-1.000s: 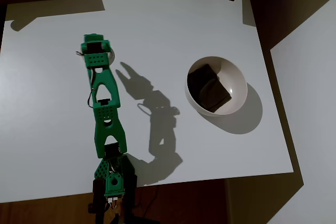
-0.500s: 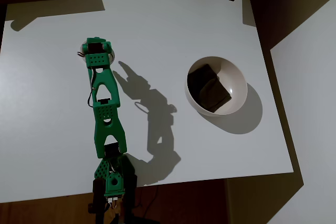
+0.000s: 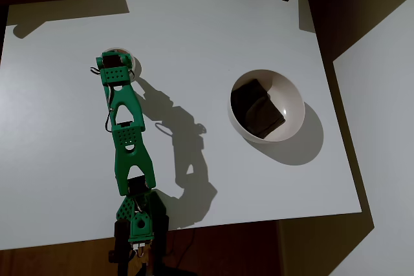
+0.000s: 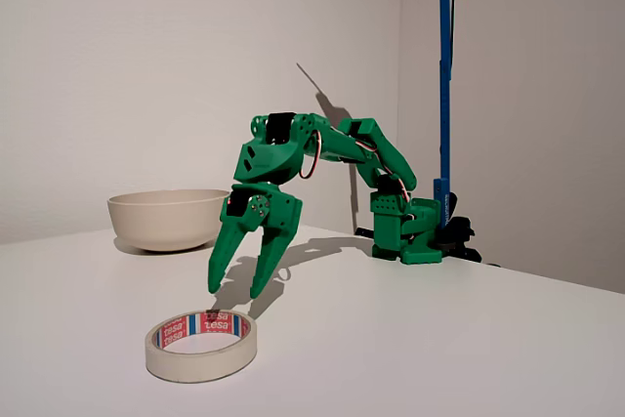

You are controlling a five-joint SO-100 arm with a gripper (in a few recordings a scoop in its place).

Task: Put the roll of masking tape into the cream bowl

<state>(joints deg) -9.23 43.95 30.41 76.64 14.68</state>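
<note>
The roll of masking tape (image 4: 202, 344) lies flat on the white table, an off-white ring with red print inside its core. My green gripper (image 4: 237, 288) hangs just above and behind it, fingers spread open and pointing down, nothing between them. In the overhead view the gripper (image 3: 113, 64) covers most of the tape (image 3: 132, 64), so just a sliver of its rim shows. The cream bowl (image 3: 294, 105) stands to the right in the overhead view, well away from the gripper. In the fixed view the bowl (image 4: 166, 219) sits behind the gripper at the left.
A dark blocky object (image 3: 257, 108) lies inside the bowl. The arm's base (image 3: 136, 224) is clamped at the table's near edge. The table's right edge (image 3: 339, 127) runs close past the bowl. A blue pole (image 4: 444, 75) rises behind the base.
The gripper has swung a little left over the tape roll and come lower, and its shadow has drawn in closer to the arm. The bowl and the tape have not moved.
</note>
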